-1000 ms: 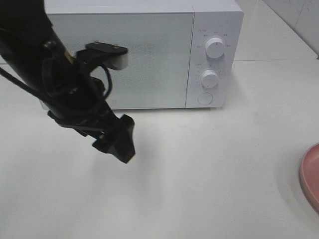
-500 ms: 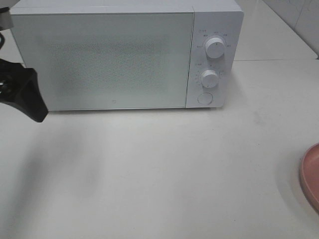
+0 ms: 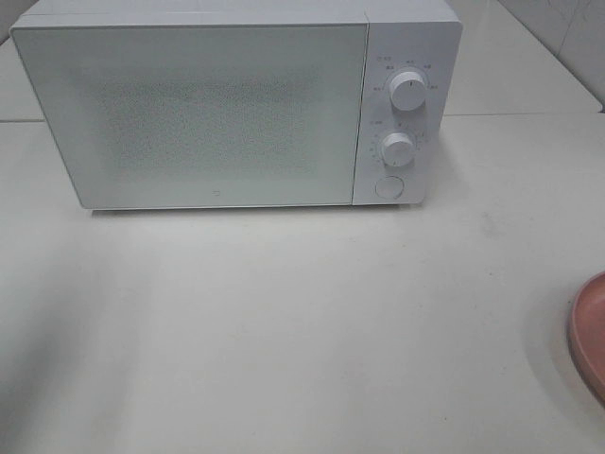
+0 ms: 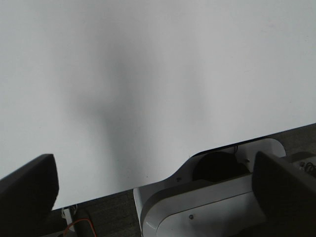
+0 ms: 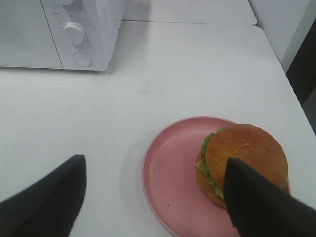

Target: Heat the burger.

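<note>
The burger (image 5: 247, 153), with a golden-brown bun and a green lettuce frill, sits on a round pink plate (image 5: 173, 168) in the right wrist view. My right gripper (image 5: 153, 197) hovers over the plate's near side, open, its dark fingers (image 5: 49, 197) spread wide and empty; one finger hides part of the burger's edge. My left gripper (image 4: 155, 173) is open over bare table by the table's front edge. Neither arm shows in the exterior high view, where the burger is out of frame. The white microwave (image 3: 236, 104) stands at the back with its door (image 3: 189, 113) shut.
Two knobs (image 3: 407, 92) (image 3: 398, 149) and a round button (image 3: 388, 186) sit on the microwave's right panel. Only the plate's rim (image 3: 588, 331) shows at the right edge of the exterior view. The robot's white base (image 4: 197, 207) lies beyond the table edge.
The left arm, which stood in front of the microwave door, has swung away to the left and left the exterior view. The microwave and the plate have not moved.
</note>
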Controlling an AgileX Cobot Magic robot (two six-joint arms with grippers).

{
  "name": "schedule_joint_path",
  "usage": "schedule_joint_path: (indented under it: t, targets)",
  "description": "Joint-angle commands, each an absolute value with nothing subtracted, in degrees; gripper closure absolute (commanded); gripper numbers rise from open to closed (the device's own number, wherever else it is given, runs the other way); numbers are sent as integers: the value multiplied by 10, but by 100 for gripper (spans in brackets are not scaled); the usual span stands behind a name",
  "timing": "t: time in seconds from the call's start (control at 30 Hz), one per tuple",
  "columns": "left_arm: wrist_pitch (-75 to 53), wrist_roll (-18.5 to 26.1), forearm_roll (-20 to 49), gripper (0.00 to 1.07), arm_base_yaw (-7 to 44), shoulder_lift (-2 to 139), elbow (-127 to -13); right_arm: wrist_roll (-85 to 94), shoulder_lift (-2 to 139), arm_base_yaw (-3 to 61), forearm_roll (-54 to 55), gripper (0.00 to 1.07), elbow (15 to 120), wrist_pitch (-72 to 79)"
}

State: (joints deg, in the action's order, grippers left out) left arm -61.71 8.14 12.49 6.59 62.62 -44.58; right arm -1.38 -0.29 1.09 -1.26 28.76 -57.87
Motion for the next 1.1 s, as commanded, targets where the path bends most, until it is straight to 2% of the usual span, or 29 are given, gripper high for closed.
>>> schedule_joint_path:
  t: [0.03,0.07,0.13,0.23,0.43,0.67,1.0,1.1]
  targets:
    - [-615,44,84,6,64,563,-417,-11,-18,7,-15,31,285,-570]
    - [-615,44,84,6,64,563,-417,-11,-18,7,-15,31,285,-570]
    - [-617,-6,35,6,64,485,-383,-11,-18,7,-15,31,285,-570]
    - [-617,-18,26,6,64,425,-356,-11,-18,7,-15,31,285,-570]
    - [-603,-17,41,6,64,297,-306,-11,-18,7,-15,31,285,-570]
    - [-613,-17,48,6,64,186,-297,-11,-18,7,-15,31,285,-570]
    - [-614,-13,14,6,64,-10,-297,-11,-18,7,-15,31,285,-570]
    - [-614,-14,9,6,64,-16,-297,-11,-18,7,-15,31,285,-570]
